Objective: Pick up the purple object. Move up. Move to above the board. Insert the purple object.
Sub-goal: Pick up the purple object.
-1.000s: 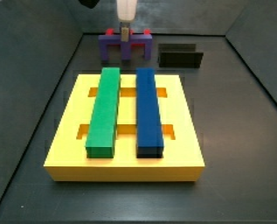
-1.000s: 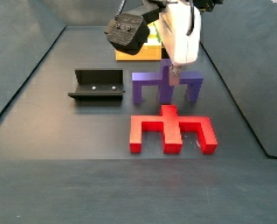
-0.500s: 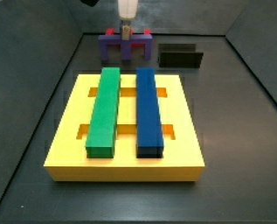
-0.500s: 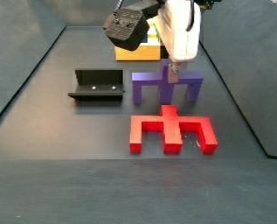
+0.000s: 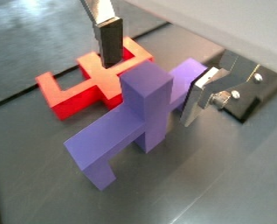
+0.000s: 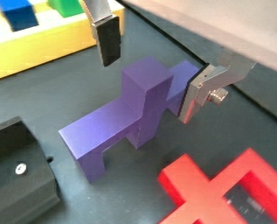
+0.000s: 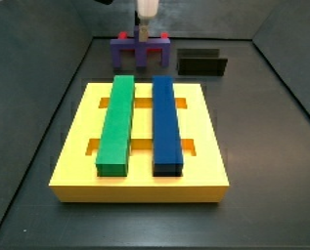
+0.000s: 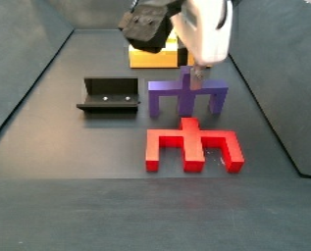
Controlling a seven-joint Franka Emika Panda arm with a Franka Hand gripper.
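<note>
Gripper [image 6: 147, 66] fingers straddle the raised central stub of the purple object [image 6: 127, 118], one silver plate with its dark pad on each side of it. In both wrist views a clear gap shows between each pad and the stub, so the jaws stand open and nothing is gripped. The purple object [image 5: 135, 118] rests on the dark floor, its crossbar held up on its legs and the stub standing up between the fingers [image 5: 107, 37].

In a side view the gripper [image 8: 197, 76] reaches straight down over the middle of the purple object [image 8: 186, 95], which lies between the board [image 8: 155, 57] behind it and a red piece [image 8: 192, 147] of similar shape just in front of it. The fixture [image 8: 109, 95] stands on the floor beside the purple object, a little apart.

From the opposite side view, the board [image 7: 81, 140] fills the foreground, carrying a long green bar [image 7: 115, 125] and a long blue bar [image 7: 165, 125] side by side. The purple object [image 7: 140, 49] sits beyond the board's far edge, with the gripper [image 7: 147, 33] directly above it.
</note>
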